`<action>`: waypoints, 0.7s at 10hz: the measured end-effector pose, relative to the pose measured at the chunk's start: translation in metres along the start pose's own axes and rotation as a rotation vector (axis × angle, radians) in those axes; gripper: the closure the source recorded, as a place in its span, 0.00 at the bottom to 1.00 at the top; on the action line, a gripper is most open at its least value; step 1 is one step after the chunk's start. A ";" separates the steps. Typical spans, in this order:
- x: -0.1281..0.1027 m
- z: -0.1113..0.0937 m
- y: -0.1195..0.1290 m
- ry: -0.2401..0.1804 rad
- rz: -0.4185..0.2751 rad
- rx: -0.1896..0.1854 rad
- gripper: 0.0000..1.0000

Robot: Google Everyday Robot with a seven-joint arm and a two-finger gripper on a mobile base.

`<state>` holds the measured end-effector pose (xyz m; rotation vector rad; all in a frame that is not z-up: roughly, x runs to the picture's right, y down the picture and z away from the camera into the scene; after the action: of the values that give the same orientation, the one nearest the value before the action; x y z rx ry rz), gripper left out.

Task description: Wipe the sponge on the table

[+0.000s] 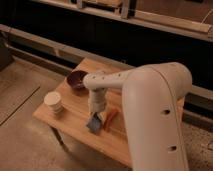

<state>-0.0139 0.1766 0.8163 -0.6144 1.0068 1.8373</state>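
The sponge (94,121) is being clamped at its upper end by the closed pincer (95,114) and pressed onto the surface (74,114), close to the middle of its near edge and just beside a thin red tool (111,119). Wiping is judged to be under way, since contact is being made, but how much of the wood is being left unwiped cannot be told, as no trace is being shown.
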 end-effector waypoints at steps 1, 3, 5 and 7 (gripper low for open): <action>-0.006 -0.001 -0.004 -0.001 0.003 0.005 1.00; -0.024 -0.003 -0.011 -0.003 0.008 0.016 1.00; -0.040 -0.006 -0.009 -0.012 -0.006 0.027 1.00; -0.058 -0.013 -0.001 -0.032 -0.028 0.035 1.00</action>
<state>0.0130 0.1380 0.8530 -0.5733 1.0020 1.7958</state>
